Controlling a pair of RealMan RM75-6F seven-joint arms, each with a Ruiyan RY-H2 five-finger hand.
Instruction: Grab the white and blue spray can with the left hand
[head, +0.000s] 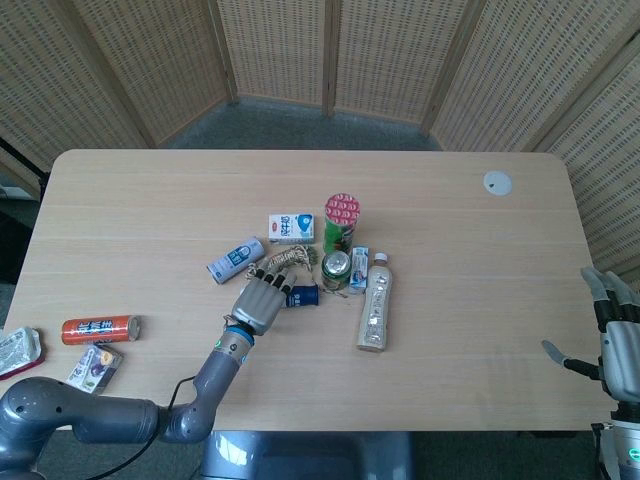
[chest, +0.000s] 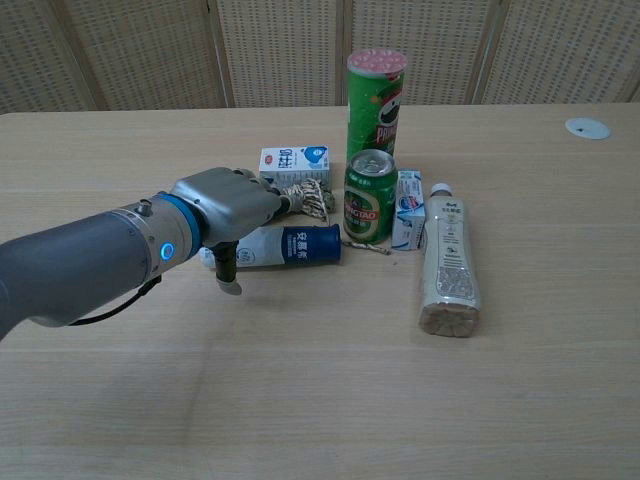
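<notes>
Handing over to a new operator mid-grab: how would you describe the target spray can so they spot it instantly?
Find the tall green chip tube standing mid-table; a green beer can stands just in front of it. The spray can lies on its side left of that beer can, partly under the left hand. It alone has a white body with a dark blue end.

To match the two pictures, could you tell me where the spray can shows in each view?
Head view: spray can at table centre, mostly hidden under the left hand; blue end shows.
Chest view: spray can left of centre, lying behind the left hand.
Shared landmark: green beer can to its right.
</notes>
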